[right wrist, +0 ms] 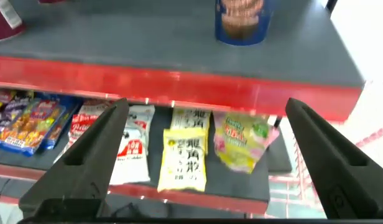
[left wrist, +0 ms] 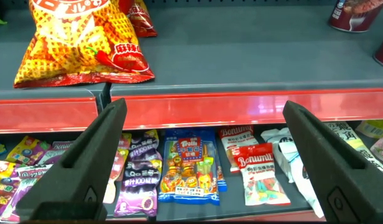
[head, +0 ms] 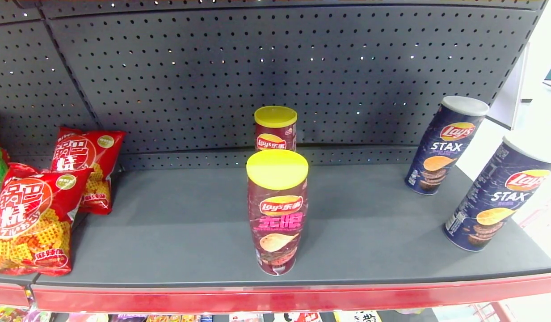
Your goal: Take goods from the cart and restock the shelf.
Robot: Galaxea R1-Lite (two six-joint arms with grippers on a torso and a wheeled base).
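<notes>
Lying at left end of shelf: two red snack bags. Left gripper hovering before red shelf edge, jaws spread wide, gripping nothing; candy packets lying on tier beneath. Two maroon cans standing upright mid-shelf, one behind other. Two dark blue cans standing upright at right end. Right gripper facing shelf edge near front blue can, jaws wide, empty.
</notes>
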